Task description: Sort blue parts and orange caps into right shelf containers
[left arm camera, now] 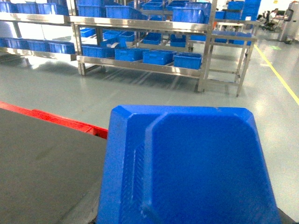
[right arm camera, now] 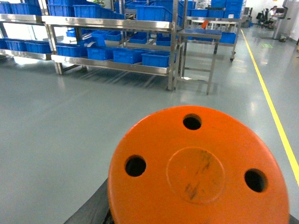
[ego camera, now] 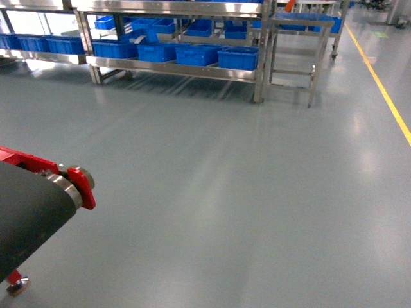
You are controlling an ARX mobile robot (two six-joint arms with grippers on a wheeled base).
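Left wrist view: a blue part (left arm camera: 187, 168) fills the lower frame, close to the camera. Right wrist view: an orange cap (right arm camera: 198, 170) with three holes fills the lower frame. Both grippers are holding their objects. Blue crates (ego camera: 237, 58) sit on the steel shelf (ego camera: 173, 69) across the floor (ego camera: 225, 192).

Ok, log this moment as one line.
phase: transit to shelf | left cam: blue part close | right cam: orange cap close | crates across floor | grippers: both holding
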